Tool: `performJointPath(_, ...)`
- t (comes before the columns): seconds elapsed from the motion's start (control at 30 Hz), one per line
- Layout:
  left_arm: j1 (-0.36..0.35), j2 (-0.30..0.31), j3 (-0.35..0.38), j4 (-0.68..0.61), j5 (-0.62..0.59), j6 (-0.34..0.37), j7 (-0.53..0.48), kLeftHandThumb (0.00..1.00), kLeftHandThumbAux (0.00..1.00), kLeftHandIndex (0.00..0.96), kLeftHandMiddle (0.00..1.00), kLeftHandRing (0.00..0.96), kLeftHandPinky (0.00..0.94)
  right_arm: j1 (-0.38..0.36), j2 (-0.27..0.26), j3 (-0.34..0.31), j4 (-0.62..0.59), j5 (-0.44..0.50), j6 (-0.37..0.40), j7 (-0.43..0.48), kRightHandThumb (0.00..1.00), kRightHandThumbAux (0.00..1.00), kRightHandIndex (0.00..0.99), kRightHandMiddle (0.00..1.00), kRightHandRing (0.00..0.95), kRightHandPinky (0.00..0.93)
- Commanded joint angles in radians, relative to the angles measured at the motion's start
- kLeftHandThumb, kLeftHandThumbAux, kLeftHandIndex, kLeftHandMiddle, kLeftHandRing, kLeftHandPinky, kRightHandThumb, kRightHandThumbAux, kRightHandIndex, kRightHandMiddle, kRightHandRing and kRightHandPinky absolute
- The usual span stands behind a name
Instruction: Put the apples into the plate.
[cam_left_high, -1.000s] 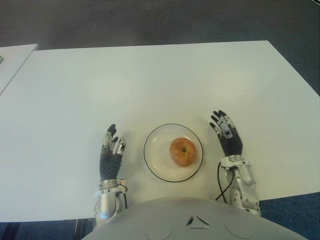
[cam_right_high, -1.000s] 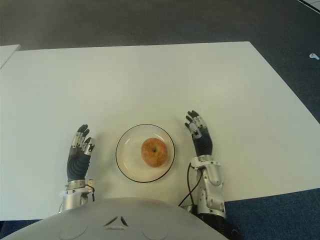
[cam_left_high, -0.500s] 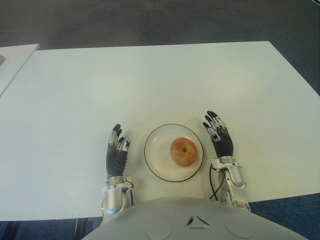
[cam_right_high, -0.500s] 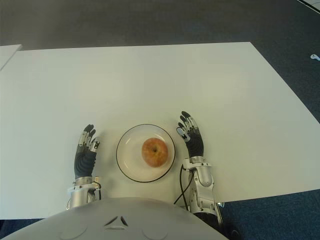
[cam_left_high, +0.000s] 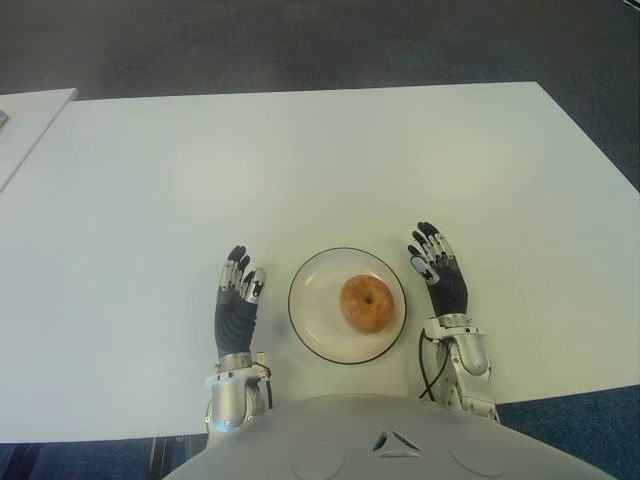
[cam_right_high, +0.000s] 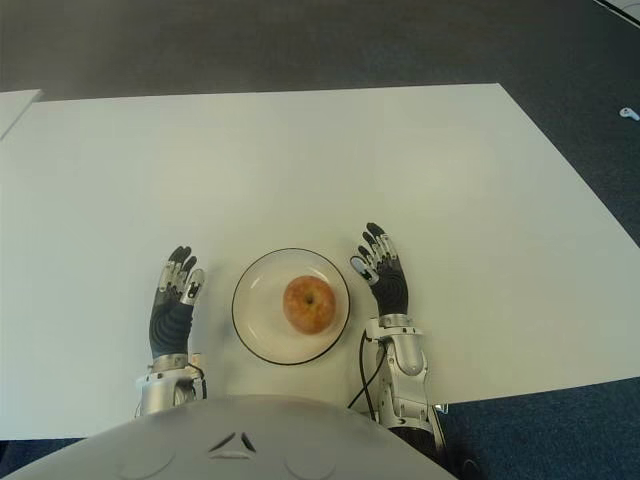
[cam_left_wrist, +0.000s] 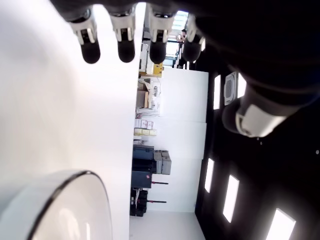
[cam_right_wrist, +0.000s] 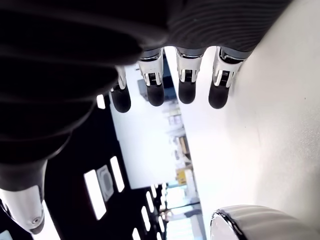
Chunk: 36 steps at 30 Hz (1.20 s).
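Fruit is seen at the centre of the scene: a single red-and-yellow round apple is set in a shallow, clear glass plate with a dark rim, slightly toward the plate's right half, with its stem dimple turned upward. The plate is placed on a wide white rectangular table, near the edge closest to the robot's body.

The left hand, built of dark palm segments and silver-and-black fingers, is shown just beside the plate on its left, apart from the rim. Its fingers are stretched out and relaxed, and nothing is held, as is confirmed in the left wrist view, where the fingertips are seen extended over the bare table top.

The right hand is shown just beside the plate on its right, also clear of the rim. Its fingers are likewise extended and loosely spread, and nothing is gripped; in the right wrist view the fingertips are seen straight, with the plate rim nearby.
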Motion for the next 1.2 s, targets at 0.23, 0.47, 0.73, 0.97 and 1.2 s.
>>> performJointPath(0.23,-0.076,-0.082,-0.043,0.063,0.005,-0.015,0.015,0.047,0.513,0.000,0.000,0.000,0.000,-0.041,-0.015,-0.016,0.081,0.034,0.043,0.018,0.203,0.590,0.110,0.101,0.069,0.091)
performJointPath(0.47,-0.090,-0.096,-0.049,0.057,-0.041,-0.023,0.003,0.041,0.516,0.000,0.000,0.000,0.000,-0.110,-0.025,-0.036,0.125,0.067,0.059,0.042,0.219,0.599,0.108,0.110,0.069,0.087)
performJointPath(0.73,-0.075,-0.082,-0.061,0.063,-0.070,-0.042,-0.017,0.092,0.527,0.000,0.001,0.000,0.000,-0.171,-0.041,-0.040,0.191,0.054,0.048,0.054,0.205,0.585,0.093,0.121,0.074,0.069)
performJointPath(0.97,-0.094,-0.053,-0.057,0.128,-0.057,-0.139,-0.067,0.121,0.505,0.000,0.000,0.000,0.000,-0.201,-0.055,-0.042,0.234,0.046,0.044,0.066,0.194,0.582,0.072,0.100,0.048,0.039)
performJointPath(1.2,-0.106,-0.040,-0.032,0.150,-0.011,-0.219,-0.066,0.142,0.508,0.000,0.000,0.000,0.000,-0.220,-0.071,-0.031,0.247,0.031,0.057,0.078,0.182,0.568,0.059,0.071,0.023,0.021)
